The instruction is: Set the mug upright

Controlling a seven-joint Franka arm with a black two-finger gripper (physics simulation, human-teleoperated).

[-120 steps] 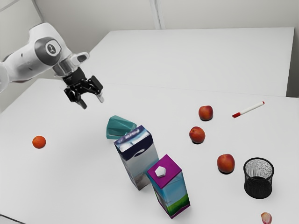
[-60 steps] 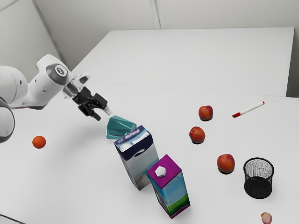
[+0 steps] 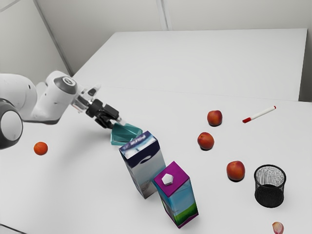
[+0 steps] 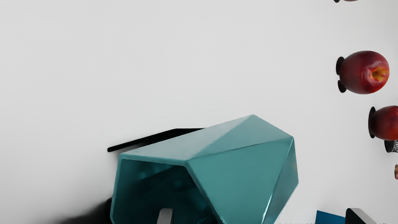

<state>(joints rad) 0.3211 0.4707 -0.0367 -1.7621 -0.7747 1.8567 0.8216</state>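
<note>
Can see on the tabletop [image 3: 87, 195] a small orange [image 3: 40, 148], a blue-and-white carton [image 3: 148, 171] upright just beside a purple-topped carton [image 3: 179, 202], three peaches [image 3: 205, 141], a red-tipped white marker [image 3: 261, 113] lying flat, and a garlic clove [image 3: 278, 227] near an upright black mesh cup [image 3: 269, 196].

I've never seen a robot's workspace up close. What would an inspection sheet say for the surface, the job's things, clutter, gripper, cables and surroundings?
Surface: white table, no spills seen.
Job's things: teal faceted mug, lying on its side, not upright.
Clutter: blue-and-white carton and purple-topped carton standing near the mug; three reddish fruits; small orange fruit; red-and-white marker; black mesh cup; garlic clove.
Gripper: black gripper, open, one fingertip at the mug's mouth, not gripping.
Cables: thin dark line at the exterior view's lower left; cannot tell what it is.
Surroundings: pale walls.
</note>
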